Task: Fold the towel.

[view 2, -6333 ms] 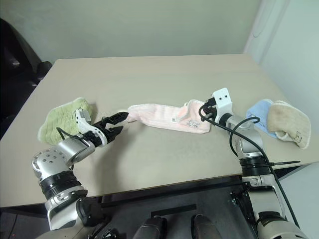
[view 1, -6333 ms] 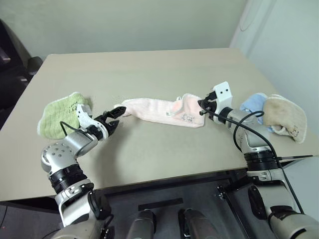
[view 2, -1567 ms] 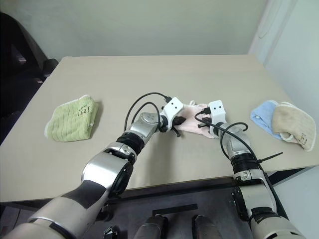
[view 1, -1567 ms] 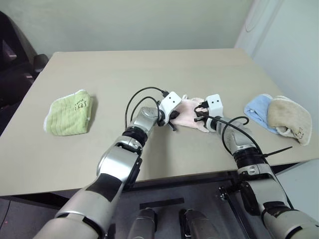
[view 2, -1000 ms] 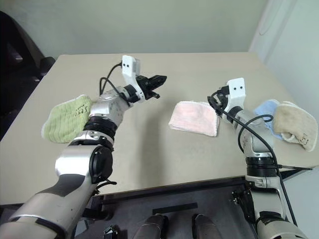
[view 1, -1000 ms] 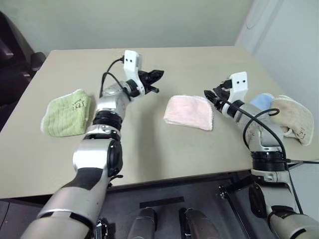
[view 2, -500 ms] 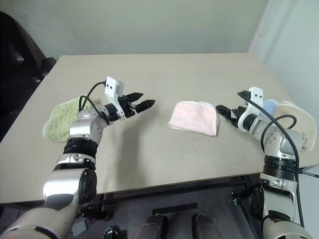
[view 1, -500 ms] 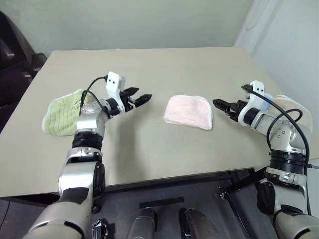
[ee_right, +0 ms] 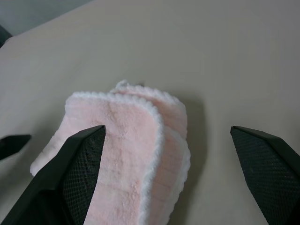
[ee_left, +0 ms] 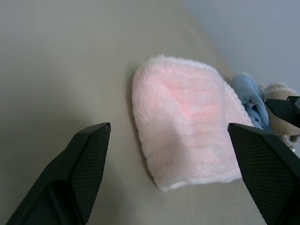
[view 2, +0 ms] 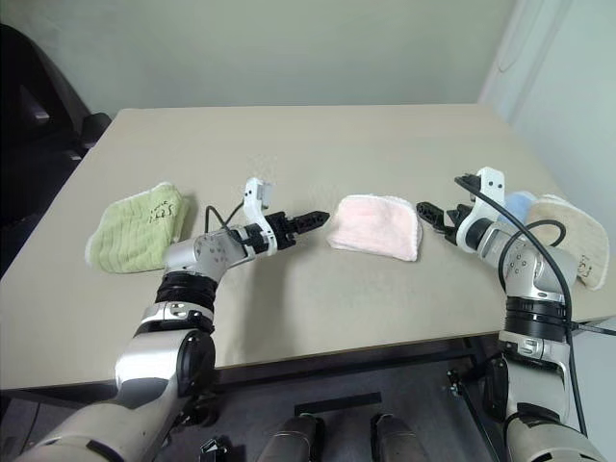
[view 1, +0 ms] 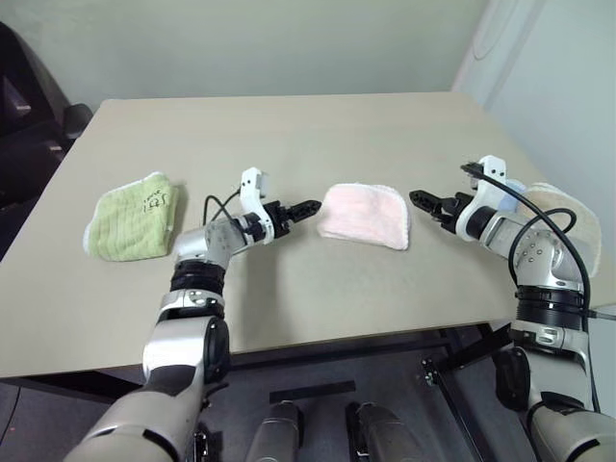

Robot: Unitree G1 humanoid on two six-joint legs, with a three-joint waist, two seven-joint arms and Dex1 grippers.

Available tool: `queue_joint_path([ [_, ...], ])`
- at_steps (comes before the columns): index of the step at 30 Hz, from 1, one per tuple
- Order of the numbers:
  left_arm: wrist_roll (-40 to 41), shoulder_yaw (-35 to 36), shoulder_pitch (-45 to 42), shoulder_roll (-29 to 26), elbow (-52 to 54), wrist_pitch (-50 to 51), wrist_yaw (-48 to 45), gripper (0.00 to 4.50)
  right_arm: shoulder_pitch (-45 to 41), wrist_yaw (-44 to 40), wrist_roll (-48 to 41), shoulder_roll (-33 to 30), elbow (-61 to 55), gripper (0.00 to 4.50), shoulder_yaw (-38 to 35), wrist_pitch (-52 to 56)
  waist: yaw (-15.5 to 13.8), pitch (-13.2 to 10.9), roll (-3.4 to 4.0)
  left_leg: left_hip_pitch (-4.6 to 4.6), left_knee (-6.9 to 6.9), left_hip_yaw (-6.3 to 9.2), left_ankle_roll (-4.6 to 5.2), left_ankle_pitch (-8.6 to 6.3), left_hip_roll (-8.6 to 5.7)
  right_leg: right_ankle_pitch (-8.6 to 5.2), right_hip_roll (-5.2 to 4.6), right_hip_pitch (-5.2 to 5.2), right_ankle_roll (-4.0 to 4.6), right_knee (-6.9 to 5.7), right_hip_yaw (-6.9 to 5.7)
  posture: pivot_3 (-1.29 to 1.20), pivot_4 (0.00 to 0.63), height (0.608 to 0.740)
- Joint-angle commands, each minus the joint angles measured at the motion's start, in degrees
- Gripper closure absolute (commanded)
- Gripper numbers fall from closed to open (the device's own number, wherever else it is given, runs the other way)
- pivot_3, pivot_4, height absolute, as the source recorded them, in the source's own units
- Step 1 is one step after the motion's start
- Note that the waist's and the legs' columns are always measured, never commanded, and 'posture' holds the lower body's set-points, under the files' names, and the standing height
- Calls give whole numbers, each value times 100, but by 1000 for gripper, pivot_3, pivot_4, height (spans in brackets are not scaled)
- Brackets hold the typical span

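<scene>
So the pink towel [view 1: 365, 216] is lying folded up in a compact bundle near the middle of the beige table [view 1: 289, 135], a bit toward the robot's right. From the right wrist view you can see the layers stacked on each other with the white stitched edge [ee_right: 157, 126] curving round the fold, and a tiny loop poking out at the far end. Top surface looks fluffy and fairly flat, nothing is touching it.

The left gripper [view 1: 306, 207] sits just beside the towel's left edge, pointing at it roughly level with the tabletop, not in contact. Its two black fingers [ee_left: 84, 164] are spread wide with nothing between them, and the towel shows in the gap from the wrist view.

The right gripper [view 1: 420, 199] is just off the towel's right edge, pointing back toward it, also clear of the fabric. Its fingers [ee_right: 79, 164] are spread wide too, empty.

Further out: a light green folded towel [view 1: 131, 217] with a little printed mark lies well off to the left side of the table. On the right edge there's a light blue towel [view 2: 516, 206] with a beige folded towel [view 2: 576, 231] lying against it, both partly behind the right arm.
</scene>
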State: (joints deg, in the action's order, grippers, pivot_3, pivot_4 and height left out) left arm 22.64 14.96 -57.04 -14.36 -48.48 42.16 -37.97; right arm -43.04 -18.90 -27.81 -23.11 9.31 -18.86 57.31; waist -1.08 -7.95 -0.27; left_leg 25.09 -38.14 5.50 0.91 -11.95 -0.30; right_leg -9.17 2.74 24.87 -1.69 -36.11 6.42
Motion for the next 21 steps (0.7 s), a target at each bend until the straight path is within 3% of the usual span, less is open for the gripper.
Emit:
queue_joint_path([
  [1, 91, 105, -354, 163, -396, 219, 303, 150, 41, 66, -66, -12, -406, 0, -32, -113, -1, 0, 0, 0, 0, 0, 0, 0, 0, 0, 0, 0, -1, 1, 0, 0, 150, 740],
  [12, -19, 350, -1170, 624, -1919, -438, 773, 150, 131, 202, -70, 99, -572, 0, -74, -182, -44, 0, 0, -3, 0, -1, 2, 8, -3, 1, 0, -7, -4, 4, 2, 0, 150, 740],
  [21, 6, 584, -1435, 892, -2405, -777, 1073, 150, 242, 334, -89, 144, -718, 0, -131, -208, -66, 0, 0, -4, 0, -1, 4, 11, -7, 1, -1, -10, -10, 6, 5, 0, 150, 740],
])
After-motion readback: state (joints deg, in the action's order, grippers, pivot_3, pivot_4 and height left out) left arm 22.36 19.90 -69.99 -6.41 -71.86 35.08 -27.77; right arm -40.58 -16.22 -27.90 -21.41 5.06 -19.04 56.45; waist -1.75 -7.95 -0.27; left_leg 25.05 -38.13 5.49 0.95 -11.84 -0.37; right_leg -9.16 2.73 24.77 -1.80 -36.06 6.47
